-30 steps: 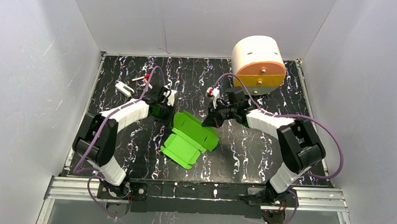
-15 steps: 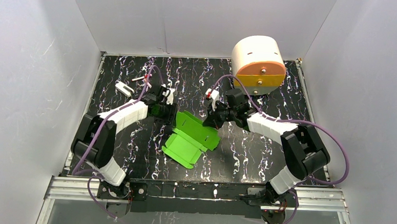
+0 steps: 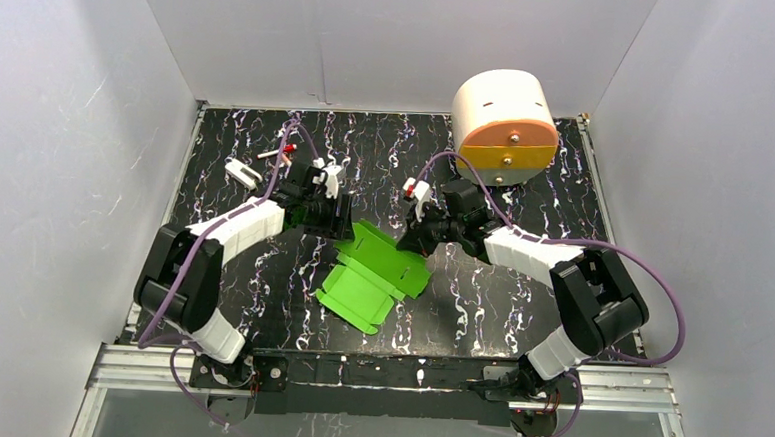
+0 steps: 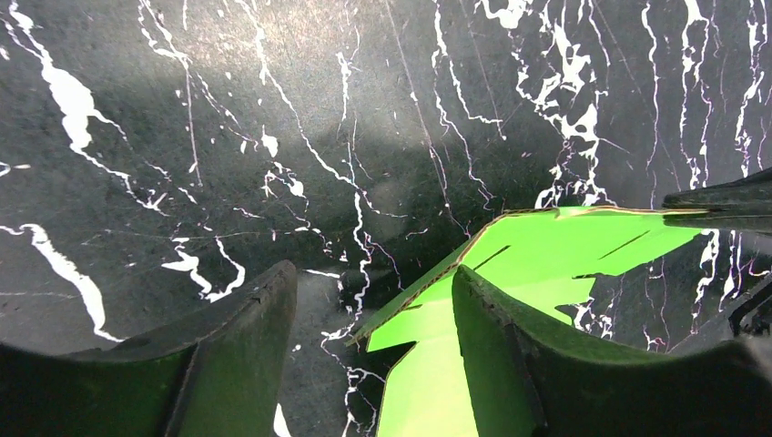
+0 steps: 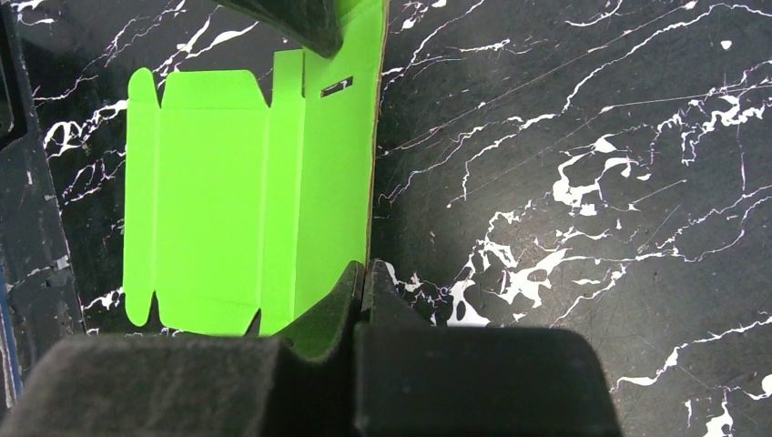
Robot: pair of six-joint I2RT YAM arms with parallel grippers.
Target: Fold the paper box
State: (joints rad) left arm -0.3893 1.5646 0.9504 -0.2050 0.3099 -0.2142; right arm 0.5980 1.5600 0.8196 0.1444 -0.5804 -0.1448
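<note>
- Counter [image 3: 479, 303]: black with white veining, it carries everything in view; my two arms reach in from its near edge.
- Drawer unit [image 3: 504, 119]: large, rounded, cream with an orange front. It stands at the far right corner, well apart from the card.
- Paper box [image 3: 373, 273]: a bright green die-cut sheet, not yet a box, lying mid-counter between my arms. Its near panels with their rounded flaps lie flat [image 5: 218, 200], while the far panel with the slots is tilted up off the surface [image 4: 537, 255].
- My right pincer [image 5: 364, 273]: closed tight on the far right edge of that raised panel, card clamped between the pads; from above it sits at the sheet's far right [image 3: 409, 242].
- My left pincer [image 4: 369, 282]: jaws spread wide, gripping nothing, low at the sheet's far left corner [image 3: 339, 216]. One finger is over the green card, the other over bare counter.
- Small white piece [image 3: 243, 174]: lies near the far left edge; I cannot tell what it is.
</note>
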